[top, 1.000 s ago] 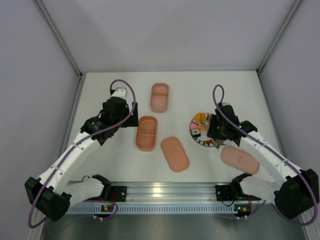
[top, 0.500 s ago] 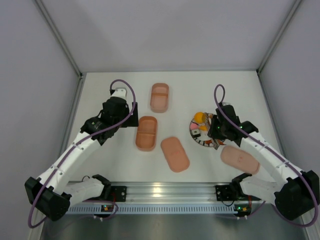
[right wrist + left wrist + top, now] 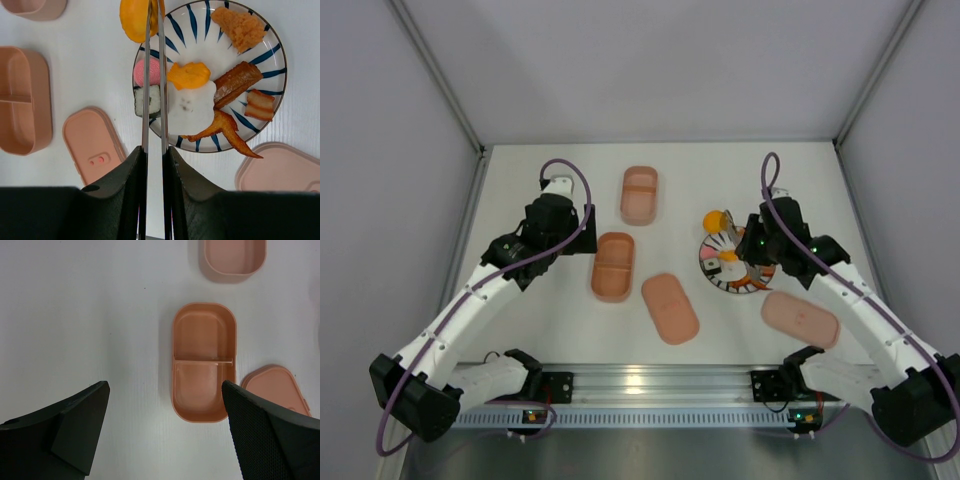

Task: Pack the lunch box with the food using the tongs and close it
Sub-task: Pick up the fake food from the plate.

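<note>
My right gripper (image 3: 154, 150) (image 3: 752, 243) is shut on the slim metal tongs (image 3: 154, 75). Their tips pinch an orange round piece of food (image 3: 136, 20) (image 3: 716, 218) at the striped plate's far left edge. On the plate (image 3: 200, 15) lie a fried egg (image 3: 192, 102), a sushi roll (image 3: 148, 100), a pink piece (image 3: 147, 71), a sausage (image 3: 237, 82) and bacon (image 3: 260, 104). A divided lunch box tray (image 3: 613, 265) (image 3: 204, 362) sits under my open left gripper (image 3: 164, 387) (image 3: 582, 235). The second tray (image 3: 640, 193) lies farther back.
One pink lid (image 3: 670, 307) lies between the near tray and the plate; another lid (image 3: 800, 318) lies in front of the plate under my right arm. A chicken wing (image 3: 225, 132) and a fried nugget (image 3: 244, 29) are also on the plate.
The right gripper has squeezed the tongs tighter on the orange piece and drawn it up and toward the plate's far edge. The left arm has not moved.
</note>
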